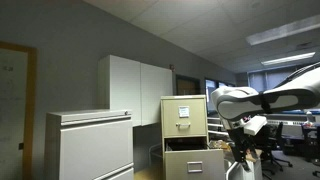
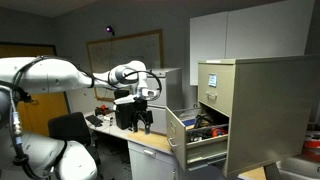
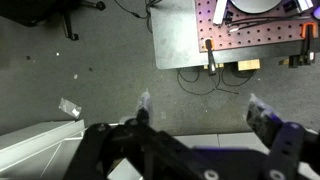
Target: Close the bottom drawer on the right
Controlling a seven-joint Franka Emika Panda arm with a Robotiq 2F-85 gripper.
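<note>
The bottom drawer (image 1: 195,164) of the narrow beige filing cabinet (image 1: 185,112) stands pulled out, with items inside; it shows in both exterior views (image 2: 180,132). The top drawer above it is shut. My gripper (image 1: 240,150) hangs from the white arm in front of the open drawer's front panel, apart from it (image 2: 145,122). In the wrist view the gripper (image 3: 203,105) is open and empty, its two fingertips spread wide over the grey floor. A pale edge at the lower left of the wrist view may be the drawer; I cannot tell.
A wider pale grey cabinet (image 1: 90,145) stands beside the beige one, with white wall cabinets (image 1: 140,88) behind. A cluttered desk (image 2: 115,128) and an office chair (image 2: 70,128) lie behind the arm. A metal plate (image 3: 185,35) lies on a table top, and cables (image 3: 205,75) lie on the floor.
</note>
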